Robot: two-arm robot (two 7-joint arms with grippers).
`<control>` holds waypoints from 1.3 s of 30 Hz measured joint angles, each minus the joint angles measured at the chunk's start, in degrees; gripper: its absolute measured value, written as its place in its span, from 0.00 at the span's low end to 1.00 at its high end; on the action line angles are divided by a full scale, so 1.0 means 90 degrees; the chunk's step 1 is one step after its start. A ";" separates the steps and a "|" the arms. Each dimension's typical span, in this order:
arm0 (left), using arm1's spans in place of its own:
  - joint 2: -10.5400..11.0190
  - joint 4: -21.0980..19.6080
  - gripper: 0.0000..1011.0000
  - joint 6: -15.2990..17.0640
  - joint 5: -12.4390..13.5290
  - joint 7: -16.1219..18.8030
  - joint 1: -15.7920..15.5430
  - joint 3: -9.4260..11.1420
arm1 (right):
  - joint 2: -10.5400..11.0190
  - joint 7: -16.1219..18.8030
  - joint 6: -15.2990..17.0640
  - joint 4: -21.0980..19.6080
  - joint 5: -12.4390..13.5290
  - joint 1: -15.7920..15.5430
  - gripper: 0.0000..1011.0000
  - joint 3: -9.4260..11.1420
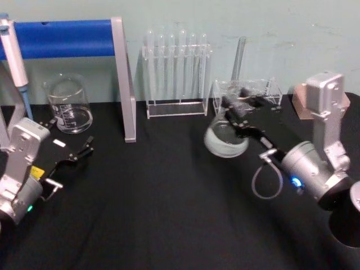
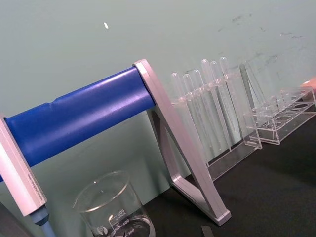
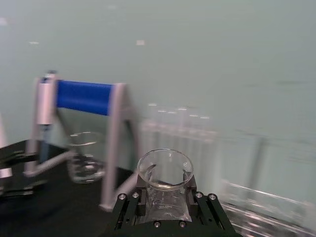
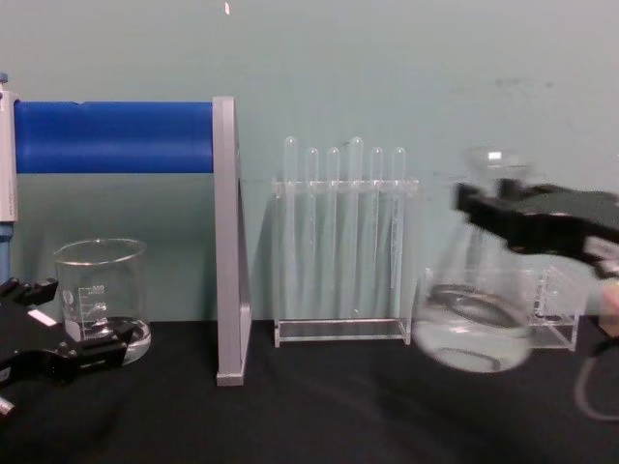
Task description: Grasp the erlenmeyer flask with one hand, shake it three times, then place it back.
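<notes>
The erlenmeyer flask (image 1: 226, 140) is a clear glass cone with a little liquid at its base. It hangs in the air at the right of the black table, tilted. My right gripper (image 1: 236, 109) is shut on its narrow neck. From the chest, the flask (image 4: 474, 324) looks smeared, with the right gripper (image 4: 495, 208) clamped just under its rim. In the right wrist view the flask's mouth (image 3: 165, 168) sits between the black fingers of the right gripper (image 3: 165, 205). My left gripper (image 1: 73, 160) rests open at the table's left, also seen low in the chest view (image 4: 58, 353).
A glass beaker (image 1: 69, 104) stands at the back left beside a blue-bar stand (image 1: 124, 79) holding a pipette (image 1: 14, 56). A rack of test tubes (image 1: 176, 73) stands at the back centre. A low acrylic rack (image 1: 264, 90) sits just behind the flask.
</notes>
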 joint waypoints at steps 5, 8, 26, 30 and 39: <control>0.0000 0.0000 0.99 0.0000 0.0000 0.0000 0.0000 0.0000 | -0.0017 -0.0491 0.0031 -0.0154 -0.0146 -0.0276 0.44 0.0480; 0.0000 0.0000 0.99 0.0000 0.0000 0.0000 0.0000 0.0000 | -0.0034 -0.0723 0.0075 -0.0238 -0.0209 -0.0437 0.44 0.0728; 0.0000 0.0000 0.99 0.0000 0.0000 0.0000 0.0000 0.0000 | -0.0166 -0.0624 0.0193 -0.0379 -0.0395 -0.0655 0.44 0.1064; 0.0000 0.0000 0.99 0.0000 0.0000 0.0000 0.0000 0.0000 | -0.0188 -0.0277 0.0208 -0.0279 -0.0426 -0.0504 0.44 0.0846; 0.0000 0.0000 0.99 0.0000 0.0000 0.0000 0.0000 0.0000 | -0.0180 0.0623 0.0216 -0.0062 -0.0383 -0.0107 0.44 0.0097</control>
